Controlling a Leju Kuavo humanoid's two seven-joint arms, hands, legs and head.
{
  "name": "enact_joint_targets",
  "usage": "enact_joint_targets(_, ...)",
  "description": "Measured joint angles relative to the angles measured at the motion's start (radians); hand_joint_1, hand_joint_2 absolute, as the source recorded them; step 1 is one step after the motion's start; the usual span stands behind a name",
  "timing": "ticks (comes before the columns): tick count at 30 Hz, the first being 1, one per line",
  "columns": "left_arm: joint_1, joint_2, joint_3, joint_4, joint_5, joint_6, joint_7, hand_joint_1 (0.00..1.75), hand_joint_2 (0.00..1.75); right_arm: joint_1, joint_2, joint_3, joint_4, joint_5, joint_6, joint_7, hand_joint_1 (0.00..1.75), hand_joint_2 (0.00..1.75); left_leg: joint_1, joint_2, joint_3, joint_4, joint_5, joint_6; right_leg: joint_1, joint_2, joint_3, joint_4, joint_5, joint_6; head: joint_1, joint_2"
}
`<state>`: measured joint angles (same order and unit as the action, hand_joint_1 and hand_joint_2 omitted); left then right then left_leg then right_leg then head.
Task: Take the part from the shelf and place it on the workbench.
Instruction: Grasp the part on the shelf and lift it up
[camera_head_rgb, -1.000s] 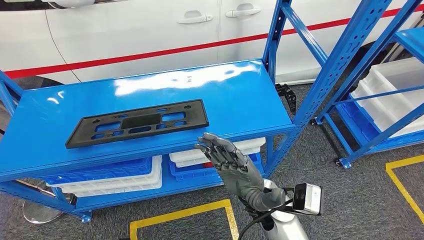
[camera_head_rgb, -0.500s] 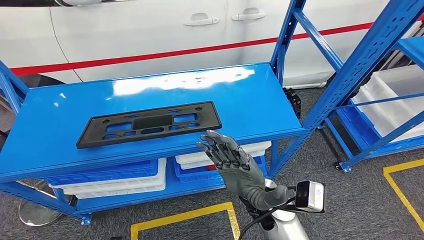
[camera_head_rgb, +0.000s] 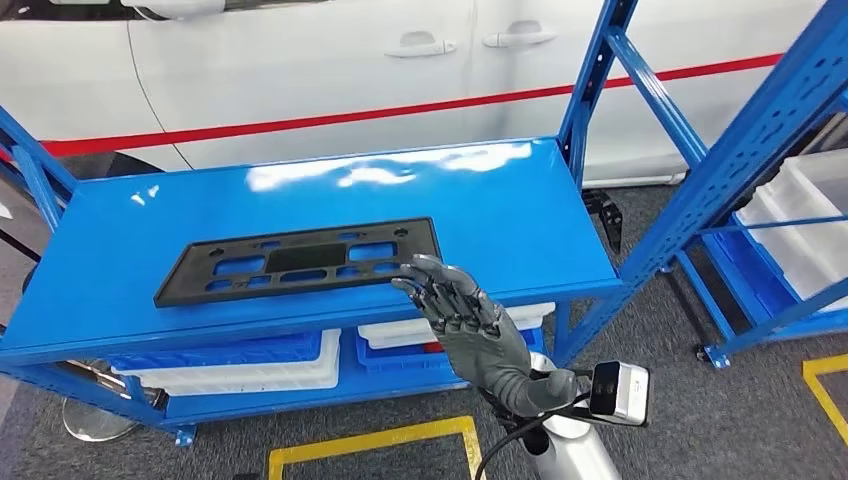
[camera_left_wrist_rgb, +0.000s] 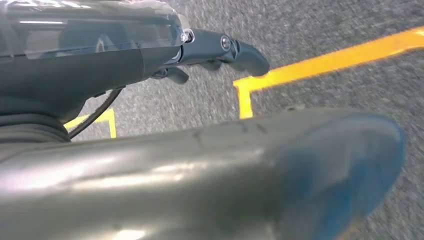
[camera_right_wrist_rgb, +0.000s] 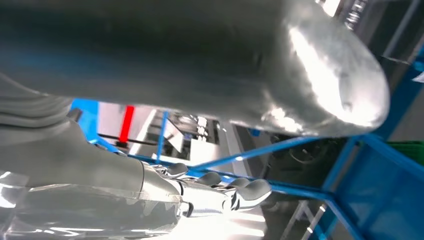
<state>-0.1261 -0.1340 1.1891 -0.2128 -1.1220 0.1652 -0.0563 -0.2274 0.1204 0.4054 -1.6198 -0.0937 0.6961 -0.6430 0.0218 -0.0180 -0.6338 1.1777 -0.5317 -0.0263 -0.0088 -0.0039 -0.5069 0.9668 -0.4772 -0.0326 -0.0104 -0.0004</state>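
Blue metal shelf (camera_head_rgb: 500, 215), glossy top deck. Black flat part (camera_head_rgb: 300, 262) lying flat on deck, just beyond right hand's fingers (camera_head_rgb: 440, 290), near front edge. Lower deck under fingers: blue and white bins (camera_head_rgb: 250, 362) stacked. Grey carpet floor (camera_head_rgb: 700, 420) below, yellow tape lines (camera_head_rgb: 380, 440).
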Motion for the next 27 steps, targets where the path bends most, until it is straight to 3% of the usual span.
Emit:
enact_joint_targets(1, 0.002, 0.0, 0.0, 0.0, 0.0, 0.0, 0.0, 0.0, 0.0, 0.001, 0.0, 0.0, 0.001, 0.001, 0.001, 0.0, 0.0, 0.0, 0.0, 0.002, -0.05, 0.065, -0.013, -0.002, 0.001, -0.009, 0.013, 0.0, -0.011, 0.0, -0.001, 0.0)
enact_joint_targets(2, 0.005, 0.0, 0.0, 0.0, 0.001, 0.0, 0.001, 0.0, 0.0, 0.002, 0.0, 0.0, 0.001, 0.002, 0.002, 0.0, 0.0, 0.0, 0.0, 0.004, -0.09, 0.104, -0.007, -0.004, 0.002, -0.017, 0.028, 0.0, -0.024, 0.0, -0.001, 0.0)
enact_joint_targets(3, 0.009, 0.001, 0.001, 0.0, 0.002, 0.001, 0.002, 0.0, 0.0, 0.003, 0.0, 0.0, 0.002, 0.002, 0.002, 0.0, 0.0, 0.0, 0.0, 0.007, -0.111, 0.103, 0.021, -0.003, 0.003, -0.023, 0.045, 0.002, -0.038, 0.002, -0.001, 0.0)
enact_joint_targets(5, 0.015, 0.003, 0.002, 0.0, 0.003, 0.002, 0.002, 0.0, 0.0, 0.002, 0.0, 0.0, 0.002, 0.002, 0.002, 0.0, 0.0, 0.0, -0.004, 0.023, -0.103, 0.003, 0.13, 0.004, 0.005, -0.037, 0.085, 0.006, -0.074, 0.007, -0.001, 0.0)
enact_joint_targets(6, 0.015, 0.004, 0.002, 0.0, 0.004, 0.002, 0.001, 0.0, 0.0, 0.001, 0.0, 0.0, 0.002, 0.002, 0.002, 0.0, 0.0, 0.0, -0.008, 0.036, -0.086, -0.046, 0.17, 0.011, 0.007, -0.043, 0.101, 0.01, -0.093, 0.012, -0.001, 0.0)
enact_joint_targets(7, 0.015, 0.006, 0.003, 0.0, 0.005, 0.0, 0.0, 0.0, 0.0, 0.0, 0.0, 0.0, 0.003, 0.001, 0.002, 0.0, 0.0, 0.0, -0.012, 0.046, -0.07, -0.085, 0.189, 0.017, 0.009, -0.048, 0.111, 0.015, -0.109, 0.017, 0.001, 0.0)
enact_joint_targets(10, 0.012, 0.006, 0.008, 0.0, 0.013, -0.008, -0.008, 0.0, 0.0, -0.004, 0.0, 0.0, 0.005, -0.015, 0.006, 0.001, 0.0, 0.0, -0.019, 0.048, -0.051, -0.112, 0.154, 0.036, 0.013, -0.057, 0.125, 0.017, -0.133, 0.033, 0.01, -0.001)
enact_joint_targets(12, 0.012, 0.006, 0.012, 0.0, 0.017, -0.012, -0.011, 0.0, 0.0, -0.011, 0.002, 0.0, 0.005, -0.023, 0.007, 0.002, 0.0, 0.0, -0.015, 0.041, -0.043, -0.12, 0.141, 0.045, 0.011, -0.047, 0.129, 0.021, -0.149, 0.043, 0.014, -0.001)
enact_joint_targets(14, 0.008, 0.005, 0.015, 0.0, 0.019, -0.014, -0.014, 0.0, 0.0, -0.015, 0.002, 0.0, 0.008, -0.026, 0.006, 0.005, 0.0, 0.0, -0.011, 0.036, -0.032, -0.132, 0.135, 0.052, 0.005, -0.02, 0.081, 0.105, -0.184, 0.052, 0.018, -0.001)
enact_joint_targets(16, 0.004, 0.005, 0.017, 0.0, 0.02, -0.014, -0.018, 0.0, 0.0, -0.014, 0.0, 0.0, 0.013, -0.029, 0.002, 0.009, 0.0, 0.0, -0.011, 0.029, -0.024, -0.137, 0.128, 0.054, -0.001, -0.005, -0.024, 0.253, -0.222, 0.059, 0.021, -0.001)
enact_joint_targets(17, 0.003, 0.005, 0.018, 0.0, 0.021, -0.014, -0.019, 0.0, 0.0, -0.012, 0.0, 0.0, 0.017, -0.029, 0.001, 0.012, 0.0, 0.0, -0.01, 0.025, -0.02, -0.138, 0.124, 0.053, -0.004, -0.004, -0.07, 0.303, -0.221, 0.062, 0.02, -0.001)
enact_joint_targets(18, 0.003, 0.005, 0.018, 0.0, 0.022, -0.015, -0.018, 0.0, 0.0, -0.011, -0.001, 0.0, 0.019, -0.03, -0.001, 0.014, 0.0, 0.0, -0.01, 0.021, -0.014, -0.138, 0.119, 0.052, -0.006, -0.003, -0.102, 0.321, -0.2, 0.063, 0.02, -0.001)
enact_joint_targets(19, 0.004, 0.005, 0.019, 0.001, 0.023, -0.018, -0.013, 0.0, 0.0, -0.01, -0.002, 0.0, 0.021, -0.03, -0.002, 0.016, 0.0, 0.0, -0.009, 0.018, -0.005, -0.137, 0.115, 0.049, -0.007, -0.003, -0.113, 0.3, -0.158, 0.063, 0.02, -0.002)
enact_joint_targets(21, 0.004, 0.004, 0.021, 0.002, 0.029, -0.03, 0.001, 0.0, 0.0, -0.009, -0.003, 0.0, 0.022, -0.032, -0.002, 0.018, 0.0, 0.0, -0.009, 0.012, 0.012, -0.138, 0.107, 0.043, -0.007, -0.002, -0.097, 0.188, -0.054, 0.059, 0.02, -0.002)
enact_joint_targets(22, 0.003, 0.004, 0.023, 0.002, 0.034, -0.037, 0.007, 0.0, 0.0, -0.009, -0.004, 0.0, 0.023, -0.033, -0.002, 0.019, 0.0, 0.0, -0.009, 0.008, 0.016, -0.138, 0.106, 0.038, -0.005, 0.0, -0.086, 0.138, -0.019, 0.055, 0.02, -0.002)
enact_joint_targets(23, 0.003, 0.004, 0.026, 0.002, 0.039, -0.042, 0.01, 0.0, 0.0, -0.009, -0.005, 0.0, 0.024, -0.035, -0.002, 0.019, 0.0, 0.0, -0.01, 0.006, 0.016, -0.138, 0.106, 0.033, -0.002, 0.001, -0.079, 0.103, -0.003, 0.049, 0.02, -0.002)
enact_joint_targets(27, 0.003, 0.004, 0.037, 0.002, 0.044, -0.046, 0.018, 0.0, 0.0, -0.01, -0.005, 0.0, 0.025, -0.038, -0.003, 0.02, 0.0, 0.0, -0.009, 0.008, 0.003, -0.136, 0.105, 0.009, 0.0, 0.004, -0.079, 0.067, 0.0, 0.019, 0.019, -0.002)
